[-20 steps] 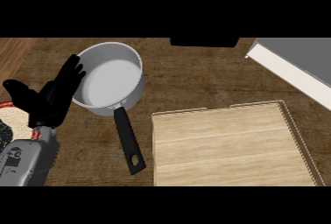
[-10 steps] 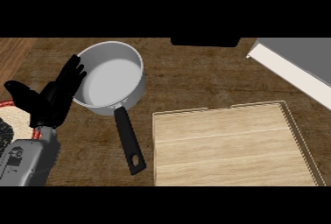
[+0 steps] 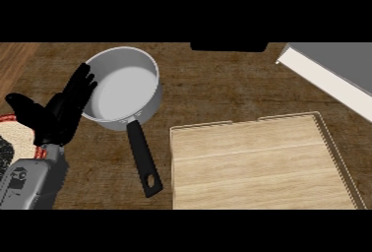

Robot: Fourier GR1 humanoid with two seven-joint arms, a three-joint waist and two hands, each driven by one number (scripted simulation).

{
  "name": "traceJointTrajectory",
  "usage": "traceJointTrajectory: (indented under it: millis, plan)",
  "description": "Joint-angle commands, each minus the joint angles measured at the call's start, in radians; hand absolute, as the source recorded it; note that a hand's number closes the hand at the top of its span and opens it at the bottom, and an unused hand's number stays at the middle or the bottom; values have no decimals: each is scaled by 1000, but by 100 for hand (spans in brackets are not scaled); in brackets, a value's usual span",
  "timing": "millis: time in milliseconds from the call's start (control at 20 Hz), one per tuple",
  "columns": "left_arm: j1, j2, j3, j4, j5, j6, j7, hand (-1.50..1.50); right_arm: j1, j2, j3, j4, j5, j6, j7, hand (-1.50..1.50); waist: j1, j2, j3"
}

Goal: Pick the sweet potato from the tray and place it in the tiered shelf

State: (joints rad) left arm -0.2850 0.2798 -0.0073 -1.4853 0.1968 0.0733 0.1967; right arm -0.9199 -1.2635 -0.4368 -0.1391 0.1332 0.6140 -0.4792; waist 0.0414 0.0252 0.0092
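Observation:
A light wooden tray (image 3: 262, 167) lies on the dark counter at the lower right, and nothing shows on it. No sweet potato is visible anywhere. My left hand (image 3: 56, 110) stands at the left edge with its fingers straight and pointing up, resting beside the saucepan. A grey and white shelf (image 3: 330, 74) comes in at the upper right corner. My right hand does not show in the head view.
A grey saucepan (image 3: 123, 88) with a black handle (image 3: 143, 162) sits left of the tray. A red-rimmed thing (image 3: 11, 133) peeks in at the left edge behind my forearm. A black object (image 3: 229, 47) sits at the top edge.

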Motion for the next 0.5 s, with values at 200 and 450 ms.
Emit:
traceJointTrajectory:
  millis: [200,450]
  plan:
    - [9,8,17,6,10,-12,-11,0,79,-40,-29,-20,-33,175,-132,-150,-12,-2,5]
    - [20,6,23,0,3,2,-12,0,143,-65,-18,-86,-29,199,-216,-150,-28,-7,6]
